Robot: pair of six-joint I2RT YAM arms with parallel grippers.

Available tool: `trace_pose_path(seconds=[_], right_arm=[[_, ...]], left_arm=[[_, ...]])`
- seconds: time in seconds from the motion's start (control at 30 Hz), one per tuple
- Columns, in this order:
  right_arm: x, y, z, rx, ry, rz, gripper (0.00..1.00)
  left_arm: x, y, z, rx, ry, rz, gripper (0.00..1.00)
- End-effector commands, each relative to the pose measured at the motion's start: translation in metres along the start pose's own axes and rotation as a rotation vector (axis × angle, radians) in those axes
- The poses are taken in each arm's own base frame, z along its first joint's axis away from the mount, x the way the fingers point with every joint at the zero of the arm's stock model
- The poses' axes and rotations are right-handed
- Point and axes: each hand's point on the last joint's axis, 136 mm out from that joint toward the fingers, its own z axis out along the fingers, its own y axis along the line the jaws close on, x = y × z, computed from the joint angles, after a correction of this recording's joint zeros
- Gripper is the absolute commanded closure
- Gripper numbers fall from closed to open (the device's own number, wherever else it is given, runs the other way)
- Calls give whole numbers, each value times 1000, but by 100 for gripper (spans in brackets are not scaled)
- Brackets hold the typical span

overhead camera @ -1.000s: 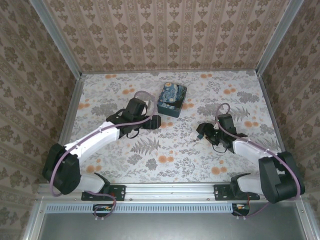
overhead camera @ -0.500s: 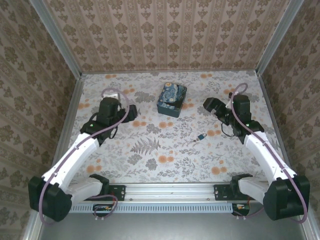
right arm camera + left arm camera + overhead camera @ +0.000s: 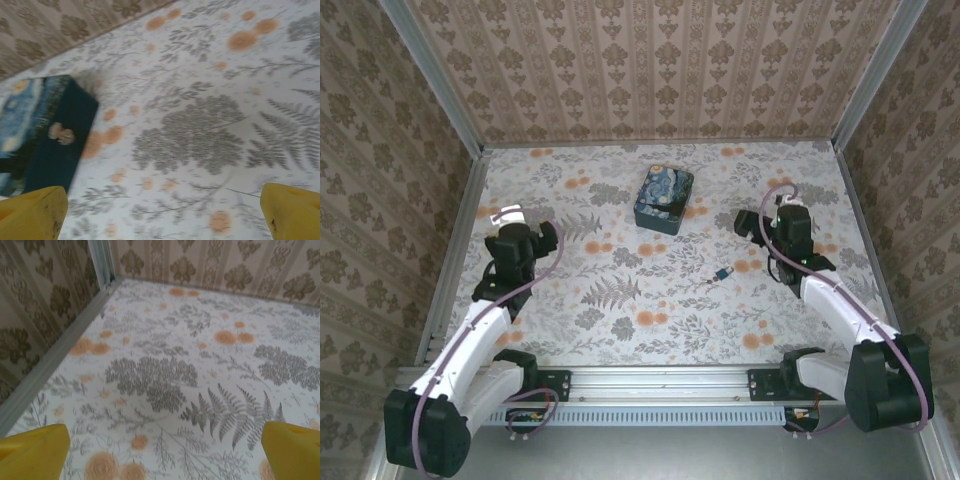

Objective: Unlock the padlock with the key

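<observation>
Left fingers (image 3: 35, 450) and right fingers (image 3: 30, 212) gape wide, empty; the padlock (image 3: 723, 272), likely light, hard and slippery, is best pinched across its body.

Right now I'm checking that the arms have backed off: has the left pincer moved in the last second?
Yes. The left pincer has pulled back leftward, well away from the tin box that it was beside.
</observation>
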Motion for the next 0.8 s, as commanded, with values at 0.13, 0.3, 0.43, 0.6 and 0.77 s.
trace_pose_path(seconds=[0.13,0.3,0.43,0.6,0.77], right_arm=[[-30,-34,-2,168,-236,-185,0],[-35,-37,10,174,-273,-240,0],[-26,-44,24,153,-280,-244,1],[0,-41,38,54,-304,-266,1],[16,-31,56,-17,-237,-311,1]], left_arm=[[-18,14,17,-21,-99,88,0],[-1,16,35,6,-82,124,0],[14,12,53,17,-66,155,0],[34,15,76,14,-78,191,0],[54,11,98,65,-83,199,0]])
